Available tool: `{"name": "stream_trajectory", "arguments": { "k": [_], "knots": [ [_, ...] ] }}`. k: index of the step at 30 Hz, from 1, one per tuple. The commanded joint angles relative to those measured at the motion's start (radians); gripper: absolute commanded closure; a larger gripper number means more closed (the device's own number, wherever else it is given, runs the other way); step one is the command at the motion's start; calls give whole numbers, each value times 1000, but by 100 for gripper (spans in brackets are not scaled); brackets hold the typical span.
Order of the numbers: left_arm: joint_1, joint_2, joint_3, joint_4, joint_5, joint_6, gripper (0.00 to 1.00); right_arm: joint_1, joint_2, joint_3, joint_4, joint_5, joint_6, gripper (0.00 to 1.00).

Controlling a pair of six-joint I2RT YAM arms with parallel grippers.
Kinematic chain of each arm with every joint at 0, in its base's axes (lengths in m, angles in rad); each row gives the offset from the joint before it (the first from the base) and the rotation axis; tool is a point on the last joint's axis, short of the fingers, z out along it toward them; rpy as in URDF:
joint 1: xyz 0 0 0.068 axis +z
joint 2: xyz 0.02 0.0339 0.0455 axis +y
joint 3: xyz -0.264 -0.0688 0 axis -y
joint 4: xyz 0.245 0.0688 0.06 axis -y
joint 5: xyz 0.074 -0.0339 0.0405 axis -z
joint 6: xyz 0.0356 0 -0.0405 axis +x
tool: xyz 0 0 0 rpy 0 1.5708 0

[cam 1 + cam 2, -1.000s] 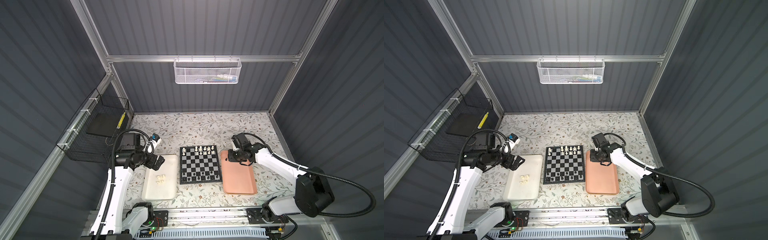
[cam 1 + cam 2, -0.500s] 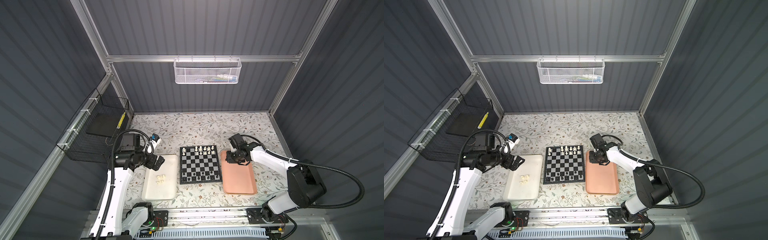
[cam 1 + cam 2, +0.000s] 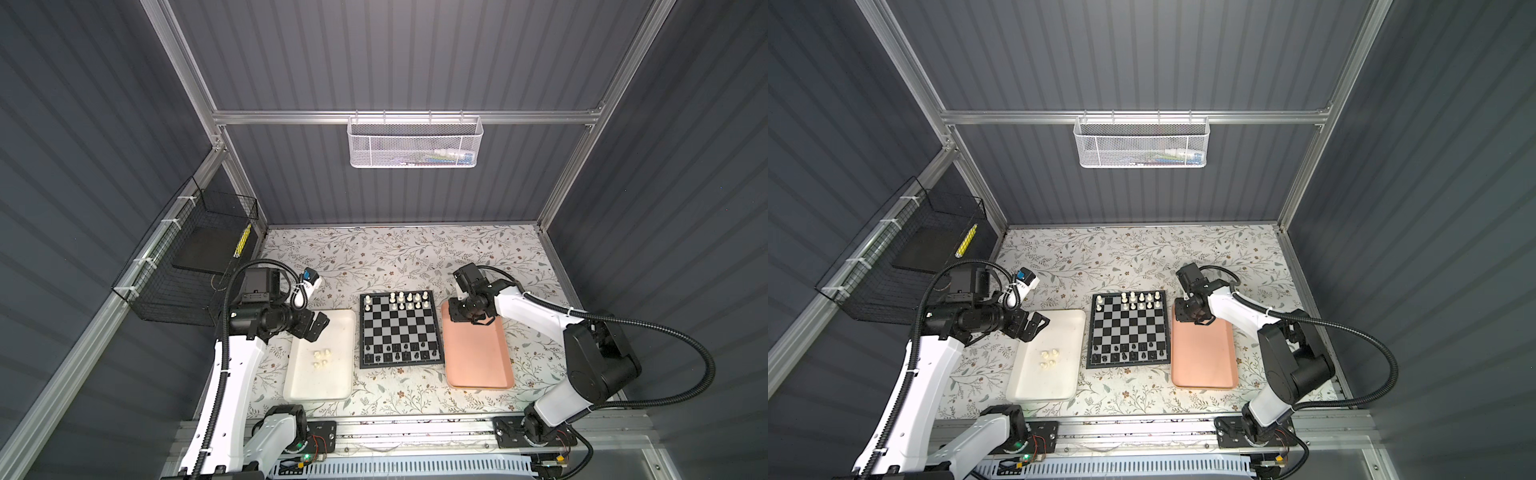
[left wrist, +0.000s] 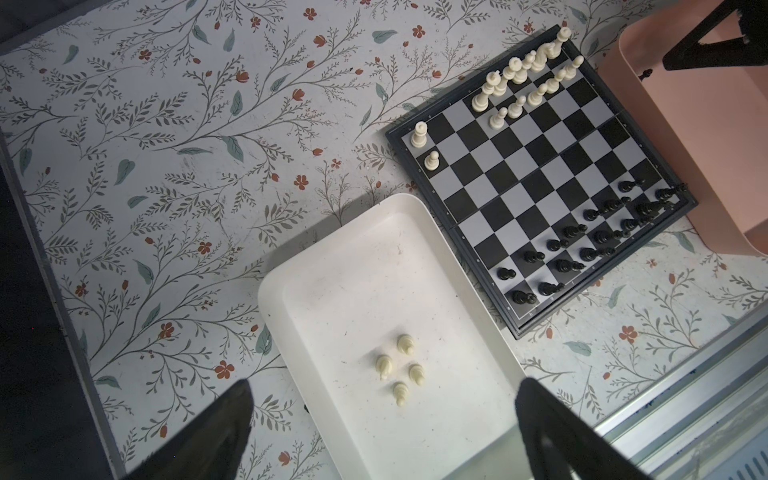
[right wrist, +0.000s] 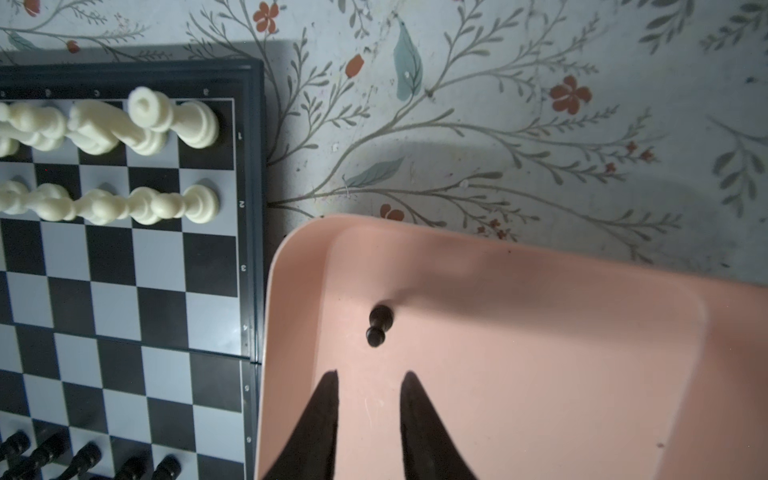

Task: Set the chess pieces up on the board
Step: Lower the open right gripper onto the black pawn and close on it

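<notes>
The board (image 3: 399,332) (image 3: 1127,332) lies mid-table, with cream chess pieces (image 3: 401,296) (image 3: 1133,296) on its far rows and black ones (image 3: 397,356) (image 4: 598,237) on its near rows. Several cream pieces (image 3: 318,354) (image 4: 405,344) lie in the white tray (image 3: 320,382) (image 4: 353,291). My left gripper (image 3: 318,326) (image 4: 384,384) hangs wide open above that tray's far end, holding nothing. One black pawn (image 5: 378,326) sits in the salmon tray (image 5: 540,374) (image 3: 478,361) near its far left corner. My right gripper (image 5: 370,372) (image 3: 467,320) hovers just short of the pawn, narrowly open with nothing between its fingers.
A white mesh basket (image 3: 415,143) hangs on the back wall and a black wire basket (image 3: 187,266) on the left wall. The aluminium rail (image 3: 415,428) runs along the front edge. Floral cloth covers the table beyond the board and trays.
My right gripper has shifted a little left over the salmon tray's far left corner, and its jaws have parted slightly. The left arm has stayed still.
</notes>
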Motion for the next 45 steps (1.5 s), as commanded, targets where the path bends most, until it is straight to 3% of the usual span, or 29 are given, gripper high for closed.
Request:
{"name": "stream_trajectory", "arguments": {
  "k": [1,45],
  "knots": [
    [-3,-19,-12,-17,-4,-10,0,-1,22,34,-8,6,-19,71],
    [-3,-38,-31,-4,-27,-6,1,19,146,68,7,52,-49,78]
  ]
}}
